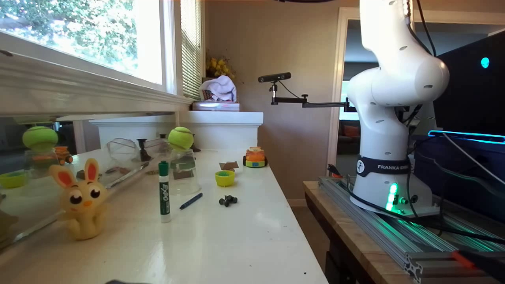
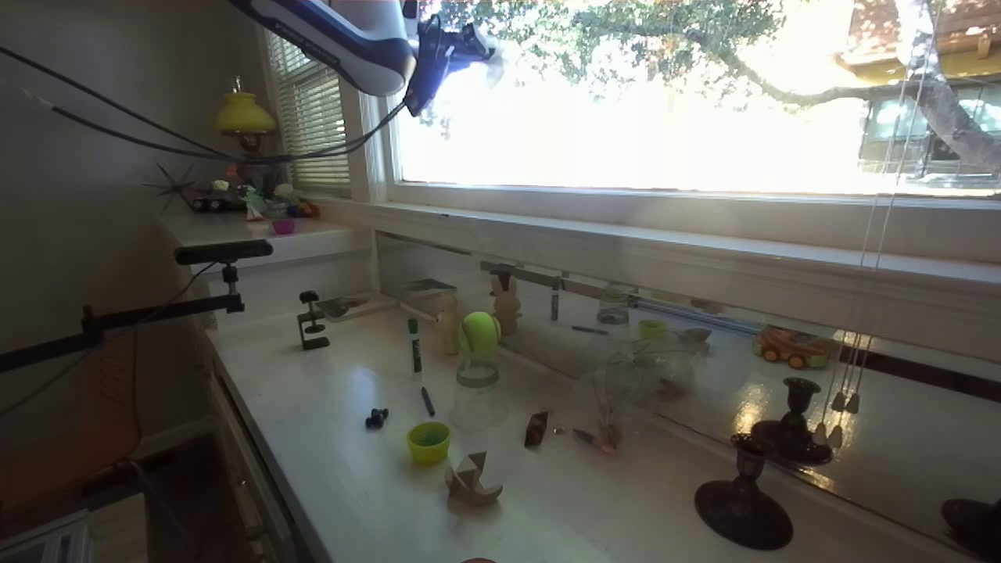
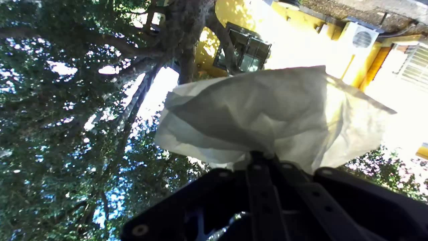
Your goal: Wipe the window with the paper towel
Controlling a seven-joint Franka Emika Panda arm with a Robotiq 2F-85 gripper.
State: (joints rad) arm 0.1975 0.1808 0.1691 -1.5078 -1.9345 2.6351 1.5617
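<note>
Wrist view, lower centre: gripper (image 3: 266, 156) clamped on paper towel (image 3: 264, 117) (crumpled, fanned out). Window (image 2: 672, 117) upper right in an exterior view, towel contact unclear

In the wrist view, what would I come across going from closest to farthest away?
The black gripper → the crumpled white paper towel pinched in it → the tree outdoors → the yellow building behind that tree.

The window (image 2: 665, 133) is clear, upright and pale-framed; the white paper towel (image 3: 267, 115), creased and gathered at one side, fans out before it; whether they touch cannot be told.
</note>
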